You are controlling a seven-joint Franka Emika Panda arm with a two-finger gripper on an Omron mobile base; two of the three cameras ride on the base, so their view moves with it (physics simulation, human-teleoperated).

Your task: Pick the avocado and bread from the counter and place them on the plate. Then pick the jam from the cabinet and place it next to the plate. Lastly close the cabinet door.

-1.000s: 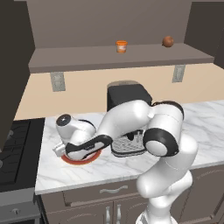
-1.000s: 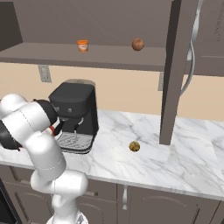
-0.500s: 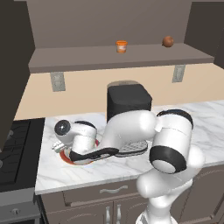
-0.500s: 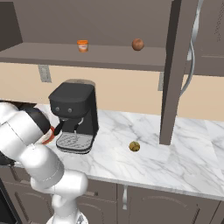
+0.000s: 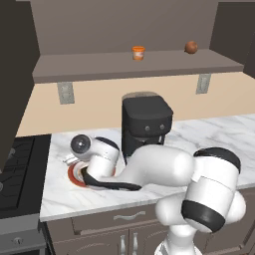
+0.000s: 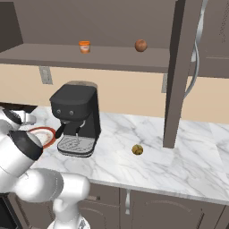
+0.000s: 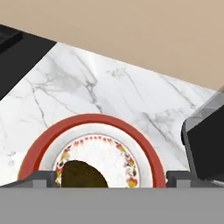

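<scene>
Because the white arm bends low across the counter, it hides most of the plate in the left base view, where just a red curve of the rim peeks out. The gripper hangs right over the plate, and its two finger tips barely poke up at the bottom of the hand view. They stand wide apart, one at each side of the plate, and pinch nothing. The avocado lies on the cream middle of the plate, but its lower part is cut off, so I cannot see all of it.

The bread sits alone on the marble, well apart from the plate, with the black coffee machine between them. There is lots of open counter around the bread. The coffee machine stands just beside the plate, so that side is tight. The black stove starts at the counter's left edge, near the plate.

Up in the cabinet, the orange jam stands on the shelf, with a reddish-brown ball farther along. The cabinet door hangs open and sticks out over the counter, to the right of the bread. Its top is cut off by the picture edge.
</scene>
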